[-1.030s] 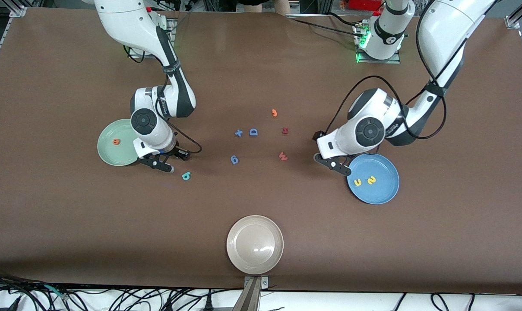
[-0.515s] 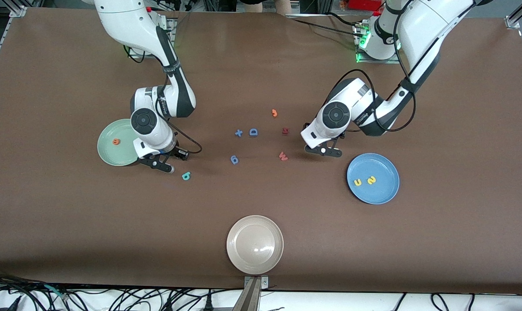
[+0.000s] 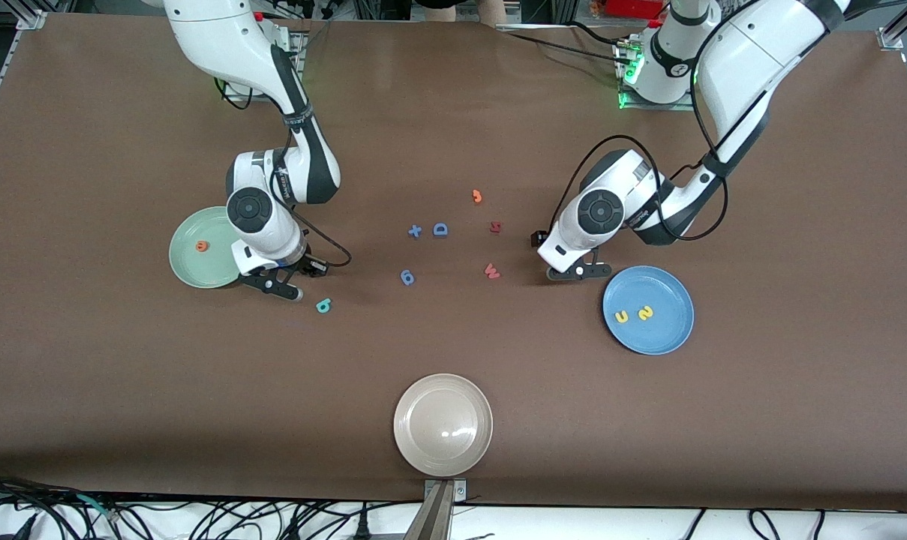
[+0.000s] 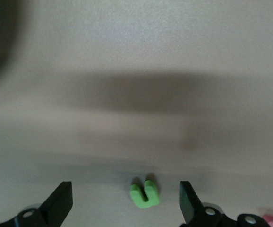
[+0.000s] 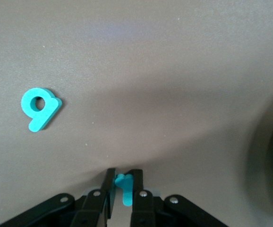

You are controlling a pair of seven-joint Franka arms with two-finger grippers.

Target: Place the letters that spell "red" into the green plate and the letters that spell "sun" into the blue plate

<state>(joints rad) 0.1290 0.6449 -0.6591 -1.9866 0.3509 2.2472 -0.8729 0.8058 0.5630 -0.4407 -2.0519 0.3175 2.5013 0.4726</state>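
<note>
Table: We look down on a brown tabletop (image 3: 123,390), the two arm bases along the edge farthest from the front camera.
Beige plate: Nearest the front camera, a beige plate (image 3: 442,424) sits bare near the table's middle; it plays no part.
Blue plate: Toward the left arm's end, the blue plate (image 3: 648,310) holds the yellow "u" (image 3: 621,316) and the yellow "s" (image 3: 646,313).
Teal "d": It lies on the table (image 5: 39,108), near the right gripper and outside the green plate.
Left gripper: We see it (image 4: 126,203) low over the table just beside the blue plate, fingers spread wide and holding nothing.
Green "n": It lies on the table (image 4: 144,194) between those wide fingers, closer to one than the other; its legs run roughly across the closing line, so we judge a straight closure would meet its flat sides.
Right gripper: Beside the green plate (image 3: 190,262), it (image 5: 123,189) is pinched tight on the teal "r" (image 5: 124,187), whose stem stands between the fingers.
Green plate contents: Only the orange "e" (image 3: 201,245) so far.
Strays: The red "w" (image 3: 491,271), blue "g" (image 3: 407,277) and blue "D" (image 3: 440,229) sit mid-table, farther from the front camera.
Next: We judge the right arm nearer the green plate, a short carry away.
</note>
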